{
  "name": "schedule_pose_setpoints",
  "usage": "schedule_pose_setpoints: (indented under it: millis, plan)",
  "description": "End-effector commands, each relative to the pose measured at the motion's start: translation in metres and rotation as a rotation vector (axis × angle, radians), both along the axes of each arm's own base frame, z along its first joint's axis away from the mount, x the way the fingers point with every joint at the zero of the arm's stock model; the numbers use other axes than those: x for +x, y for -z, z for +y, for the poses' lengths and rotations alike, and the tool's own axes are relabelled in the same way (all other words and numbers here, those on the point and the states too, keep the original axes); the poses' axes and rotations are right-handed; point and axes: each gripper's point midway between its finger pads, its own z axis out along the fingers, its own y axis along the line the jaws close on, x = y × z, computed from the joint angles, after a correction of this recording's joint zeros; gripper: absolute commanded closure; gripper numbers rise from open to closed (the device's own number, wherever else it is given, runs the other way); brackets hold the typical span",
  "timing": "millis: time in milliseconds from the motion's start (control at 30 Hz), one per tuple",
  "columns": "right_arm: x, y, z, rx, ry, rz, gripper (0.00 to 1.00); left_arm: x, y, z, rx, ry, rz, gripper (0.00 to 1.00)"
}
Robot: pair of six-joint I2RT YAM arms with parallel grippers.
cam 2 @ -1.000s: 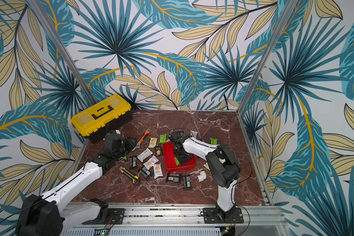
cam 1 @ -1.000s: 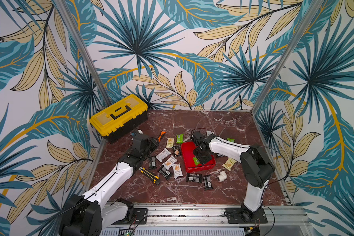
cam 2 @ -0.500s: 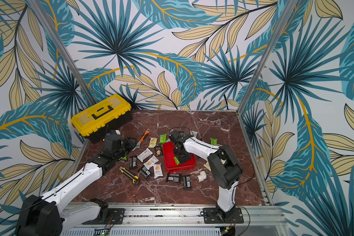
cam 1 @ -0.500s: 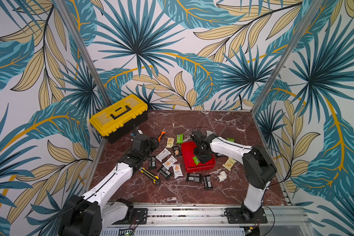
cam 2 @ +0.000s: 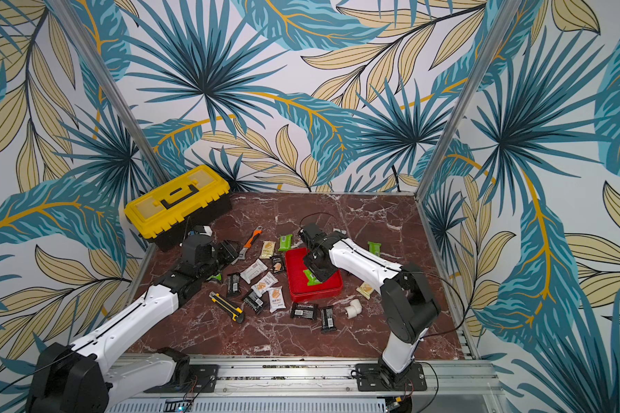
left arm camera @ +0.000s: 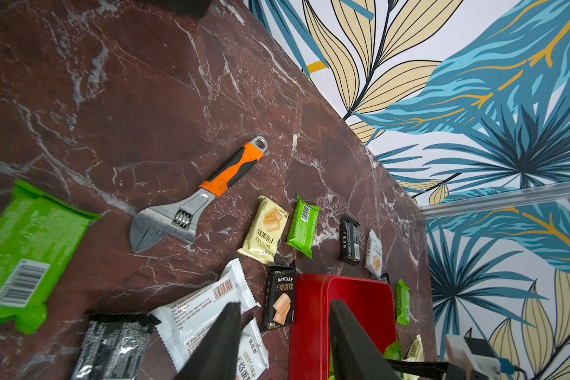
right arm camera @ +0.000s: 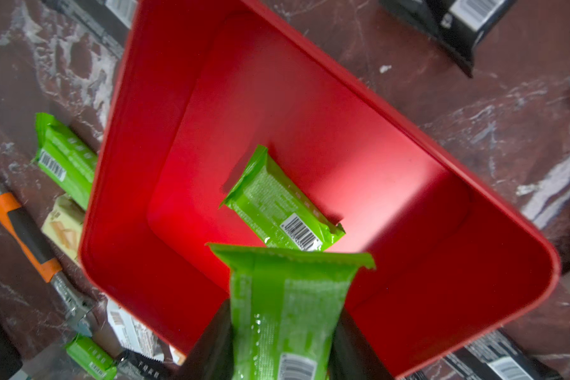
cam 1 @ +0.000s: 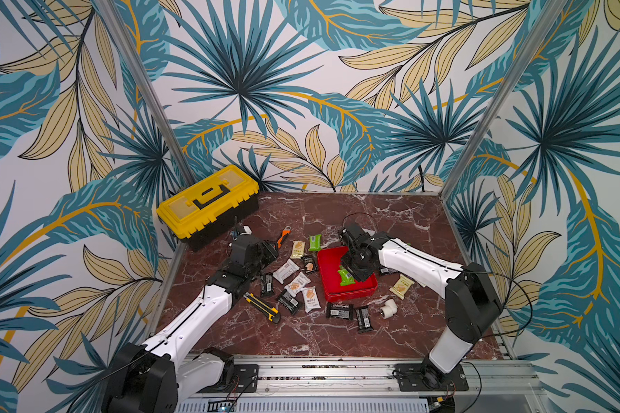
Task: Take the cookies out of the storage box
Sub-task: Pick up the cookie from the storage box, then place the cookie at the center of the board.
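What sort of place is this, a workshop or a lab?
Probably a robot test booth: a left arm and right arm bolted to a rail, leaf-print panels boxing in a marble tabletop, cookies and a toolbox as props.

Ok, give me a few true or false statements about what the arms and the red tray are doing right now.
1. The right gripper holds a green packet above the red tray. True.
2. The red tray is empty. False: a second green packet lies flat in it.
3. The left gripper is open and holds nothing. True.
4. The toolbox stands open. False: the yellow toolbox has its lid shut.
5. The wrench lies inside the red tray. False: the wrench lies on the table, outside it.
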Motion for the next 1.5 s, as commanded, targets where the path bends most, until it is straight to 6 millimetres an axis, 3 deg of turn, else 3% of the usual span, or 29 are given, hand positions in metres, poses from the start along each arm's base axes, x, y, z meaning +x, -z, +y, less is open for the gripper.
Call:
schedule_pose_setpoints:
  millis: [0, 167, 400, 533, 700, 900, 1133, 1467]
  plan:
    - [-0.003, -0.02, -0.017, -0.089, -0.145, -0.016, 0.57, 0.003, -0.016, -0.017, 0.08, 0.089, -0.04, 0.52]
    - [-0.014, -0.028, -0.046, -0.174, -0.281, 0.013, 0.58, 0.002, -0.016, -0.044, 0.143, 0.188, -0.045, 0.52]
    - [-0.038, -0.021, -0.101, -0.251, -0.309, 0.108, 0.58, 0.003, -0.012, -0.074, 0.213, 0.289, -0.048, 0.52]
    - [-0.049, -0.01, -0.128, -0.274, -0.263, 0.156, 0.58, 0.002, -0.007, -0.094, 0.31, 0.374, -0.038, 0.52]
    - [-0.057, 0.012, -0.147, -0.298, -0.189, 0.22, 0.58, 0.001, -0.004, -0.12, 0.346, 0.452, -0.031, 0.52]
    - [-0.046, 0.033, -0.143, -0.257, -0.13, 0.205, 0.58, -0.001, 0.0, -0.133, 0.332, 0.472, -0.021, 0.51]
    - [-0.03, 0.051, -0.127, -0.186, -0.105, 0.195, 0.58, -0.002, 0.004, -0.133, 0.33, 0.473, -0.01, 0.51]
    - [-0.027, 0.071, -0.123, -0.166, -0.089, 0.198, 0.54, -0.001, 0.004, -0.134, 0.327, 0.468, -0.008, 0.51]
